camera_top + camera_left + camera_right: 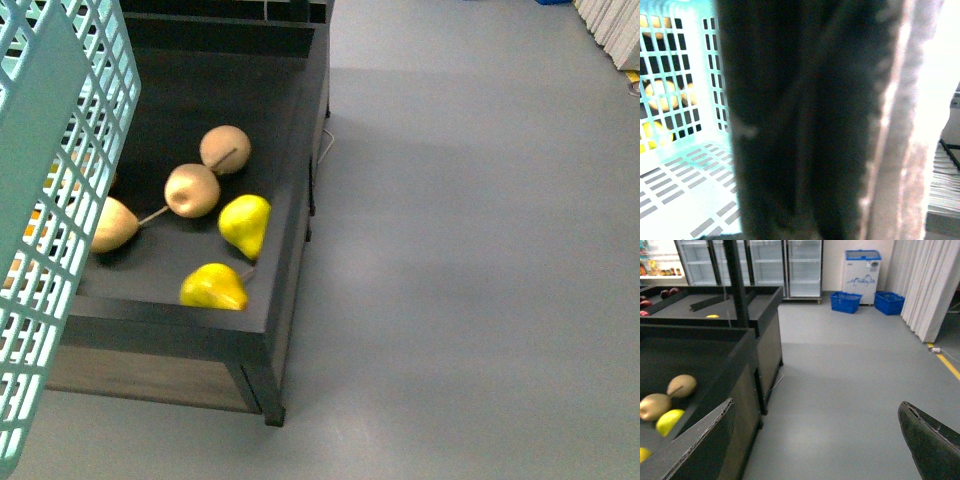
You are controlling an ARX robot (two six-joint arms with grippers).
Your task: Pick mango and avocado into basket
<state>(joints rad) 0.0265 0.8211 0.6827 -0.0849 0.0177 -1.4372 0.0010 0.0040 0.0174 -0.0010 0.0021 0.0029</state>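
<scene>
one basket stands tilted, its top leaning right

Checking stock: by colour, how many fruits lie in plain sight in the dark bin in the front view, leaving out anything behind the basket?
Tan fruits: 3
Yellow fruits: 2
Total: 5

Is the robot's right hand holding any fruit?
No, the right gripper is open, with only grey floor between its fingers.
</scene>
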